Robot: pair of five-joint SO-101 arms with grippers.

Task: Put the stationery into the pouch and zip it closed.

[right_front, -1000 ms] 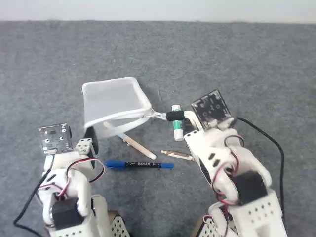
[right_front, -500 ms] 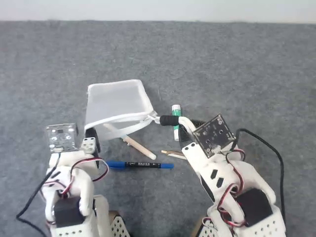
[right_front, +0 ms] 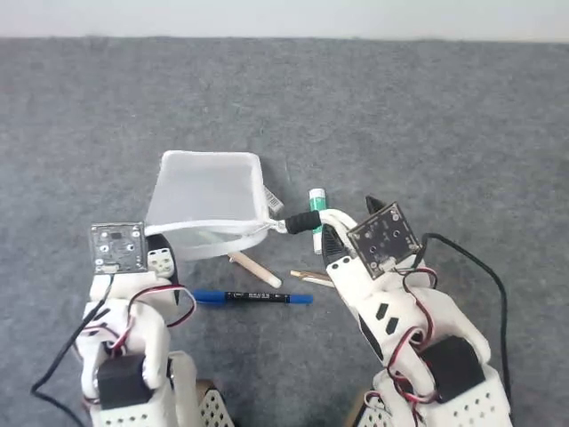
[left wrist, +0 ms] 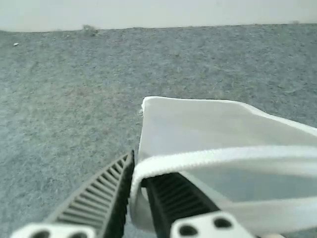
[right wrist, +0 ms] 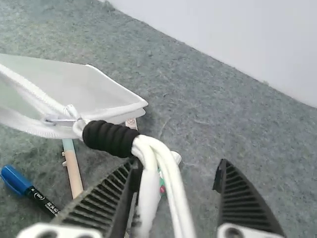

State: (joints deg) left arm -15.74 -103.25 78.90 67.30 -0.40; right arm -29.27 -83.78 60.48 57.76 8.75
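Pouch (right_front: pixel 209 191) is held propped up over the grey tabletop (right_front: pixel 427 133), mouth open toward the arms. It's thin white mesh/fabric w/ a zip rim, so prob. very light and floppy. It'll sag and fold wherever it isn't held, and slide on the tabletop if pushed.

Left gripper (left wrist: pixel 138 171) is clamped on the zip rim at one end of the mouth. Good anchor spot, since the rim tape is the firmest part; the mesh wall would just bunch up.

Right gripper (right wrist: pixel 177 171) has its jaws wide apart, clamped on nothing. The white pull cord (right wrist: pixel 148 163) w/ its black foam sleeve (right wrist: pixel 108 138) rests against one jaw, at the other end of the mouth. The sleeve looks soft and grippy, prob. the best hold for zipping; the bare cord is thin and could slip out.

All stationery is on the tabletop near the mouth:
- blue marker (right_front: pixel 253 297): rigid, smooth, round, prob. rolls; pinch mid-barrel, across its length.
- wooden pencil (right_front: pixel 255 268): stiff, thin, one end at the pouch rim; can't tell if it's inside.
- green/white glue stick (right_front: pixel 316 206): just beside the sleeve, short, hard, slick.
- small brass-coloured piece (right_front: pixel 313 277): flat, low, hardest to pick up; too small to identify.
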